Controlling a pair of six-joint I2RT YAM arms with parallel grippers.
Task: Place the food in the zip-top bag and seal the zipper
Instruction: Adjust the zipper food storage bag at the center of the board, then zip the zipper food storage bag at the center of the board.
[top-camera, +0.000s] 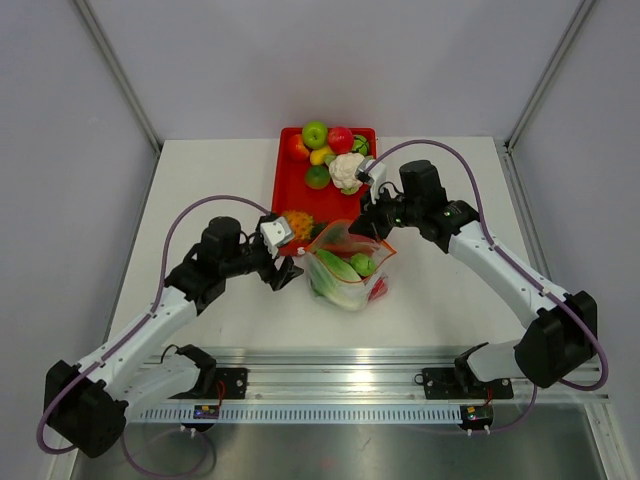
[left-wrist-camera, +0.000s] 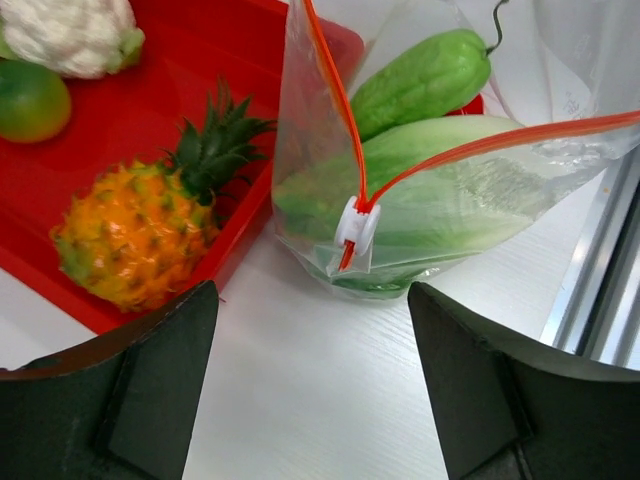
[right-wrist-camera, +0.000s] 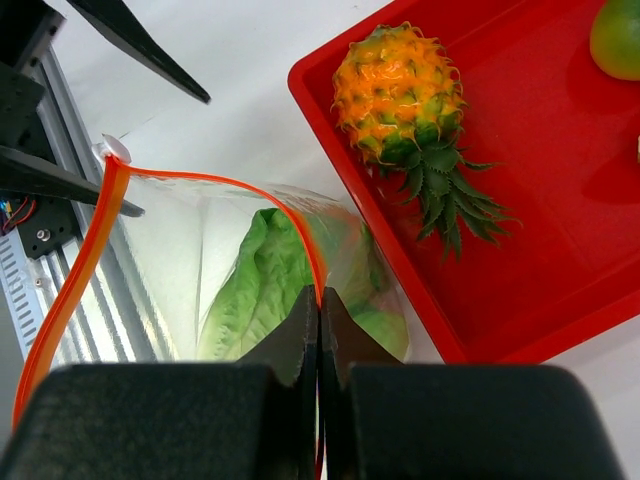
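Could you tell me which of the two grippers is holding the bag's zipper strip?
The right gripper: shut on the orange-red zipper, while the left gripper is open, short of the white slider.

The left arm (top-camera: 150, 320) reaches forward and inward from its base, with the elbow bent and the wrist turned toward the middle. The left gripper (left-wrist-camera: 312, 385) is high over the table, its two dark fingers (left-wrist-camera: 150, 380) spread wide apart and holding nothing. The right arm (top-camera: 500, 265) stretches forward and to the left, with its wrist bent downward. The right gripper (right-wrist-camera: 319, 335) has both fingers pressed flat together, pinching the zipper (right-wrist-camera: 70, 285) between the tips.
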